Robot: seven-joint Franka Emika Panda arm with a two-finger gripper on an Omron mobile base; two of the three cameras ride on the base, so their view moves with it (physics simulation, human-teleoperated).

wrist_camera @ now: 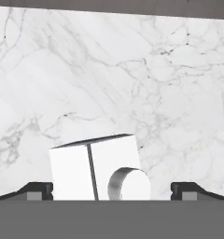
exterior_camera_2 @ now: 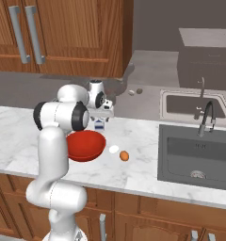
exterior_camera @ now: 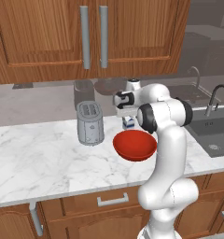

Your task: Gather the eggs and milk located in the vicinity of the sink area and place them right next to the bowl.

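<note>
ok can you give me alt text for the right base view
A white robot arm reaches over a marble counter, its open fingers above a small milk carton behind a red bowl. A white egg and a brown egg lie right of the bowl, near a dark sink.

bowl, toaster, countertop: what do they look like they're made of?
Wide red round bowl: looks like glazed ceramic or plastic; uniform colour with a soft sheen, can't tell which. Grey two-slot toaster: seems brushed metal; dull grey with speckled sides. White countertop: reads as polished marble; grey veining, seen close up in the hand view.
</note>
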